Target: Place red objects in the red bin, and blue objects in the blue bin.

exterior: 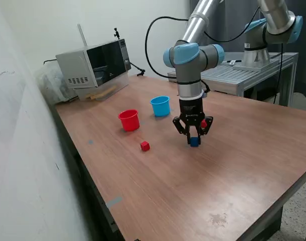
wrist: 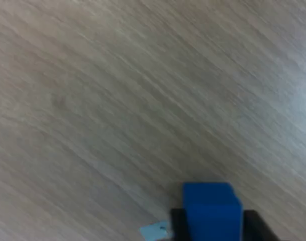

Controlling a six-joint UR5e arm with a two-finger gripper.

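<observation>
On the wooden bench [exterior: 233, 165] the nearest part shows only a small grey mark and a pale stain close to the near edge. A little farther in, a small red cube [exterior: 145, 146] lies alone on the wood, at the exterior view's left of the arm. Just to its right in that view, the tool [exterior: 194, 139] points straight down and is closed on a dark blue cube [exterior: 194, 142], one finger on each side of it. In the wrist view this blue cube [wrist: 211, 211] sits between the two dark fingers [wrist: 256, 226] with the wood grain behind it, and a small pale scrap lies on the wood just beside it; I cannot tell from either view if the cube touches the bench or is slightly above it. A second small red piece [exterior: 204, 123] shows just beside the tool on the exterior view's right, partly hidden, and I cannot say for sure what it is. Behind the red cube stands the red cup [exterior: 129, 120], upright with its open top, and the light blue cup [exterior: 160, 106] stands near it, a little farther and more to the exterior view's right. The two cups are apart, not touching. At the far left corner of the bench a microwave oven [exterior: 95, 64] stands against the wall.
</observation>
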